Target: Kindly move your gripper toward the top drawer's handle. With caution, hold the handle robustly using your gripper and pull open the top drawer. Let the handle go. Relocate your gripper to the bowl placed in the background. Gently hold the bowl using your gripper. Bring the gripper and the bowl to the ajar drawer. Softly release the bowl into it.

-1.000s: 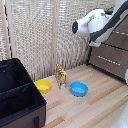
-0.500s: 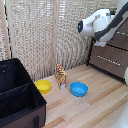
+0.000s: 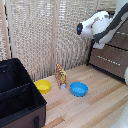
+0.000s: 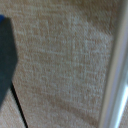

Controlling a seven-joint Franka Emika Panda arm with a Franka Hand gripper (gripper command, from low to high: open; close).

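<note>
The white arm reaches in from the exterior view's upper right. My gripper (image 3: 98, 44) hangs close in front of the dark brown dresser, level with the top drawer (image 3: 121, 41). The drawer looks shut, and the arm partly hides its handle (image 3: 123, 34). In the wrist view one dark, blue-tipped finger (image 4: 6, 60) sits at the picture's edge. A pale silver bar (image 4: 114, 75) runs along the opposite edge over a brownish textured surface. The drawer's handle is between the fingers. The yellow bowl (image 3: 43, 86) sits on the wooden floor, far from the gripper.
A blue bowl (image 3: 79, 89) lies on the floor beside a small giraffe toy (image 3: 60, 76). A black open box (image 3: 17, 95) stands at the exterior view's left. The lower drawer (image 3: 111, 61) is shut. Woven blinds (image 3: 45, 35) form the back wall.
The arm has shifted slightly lower and closer to the dresser. The bowls, toy and box have not moved.
</note>
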